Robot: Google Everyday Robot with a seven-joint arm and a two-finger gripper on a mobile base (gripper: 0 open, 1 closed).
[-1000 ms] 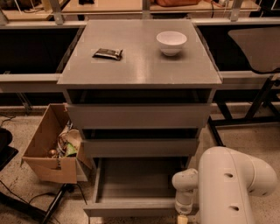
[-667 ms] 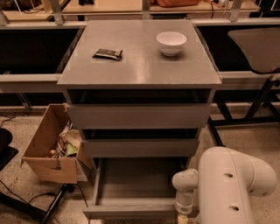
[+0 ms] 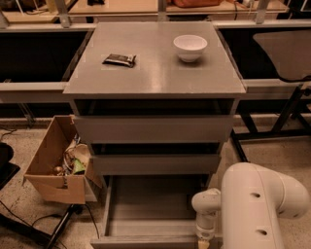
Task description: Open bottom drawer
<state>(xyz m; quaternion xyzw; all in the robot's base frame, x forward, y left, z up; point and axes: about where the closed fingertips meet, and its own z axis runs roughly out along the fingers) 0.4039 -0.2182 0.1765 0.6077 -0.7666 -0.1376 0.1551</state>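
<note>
Hanging beside open bottom drawer [image 3: 146, 206] front: gripper [image 3: 203, 241] (cropped below).

claw [image 3: 203, 242] low at front edge of bottom drawer [image 3: 150, 206] | drawer: matt grey, smooth | arm shell [image 3: 257, 204] right of claw: white plastic, slight gloss | counter [image 3: 155, 68] above claw: grey, satin sheen | bowl [image 3: 190, 47]: white, glossy | box [image 3: 51, 172] left of claw: brown cardboard, matt

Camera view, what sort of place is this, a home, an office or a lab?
Probably a lab or workshop: long workbenches behind the grey cabinet, a cardboard box of scraps on the speckled floor, and the robot's gripper low at the front of the open bottom drawer.
</note>
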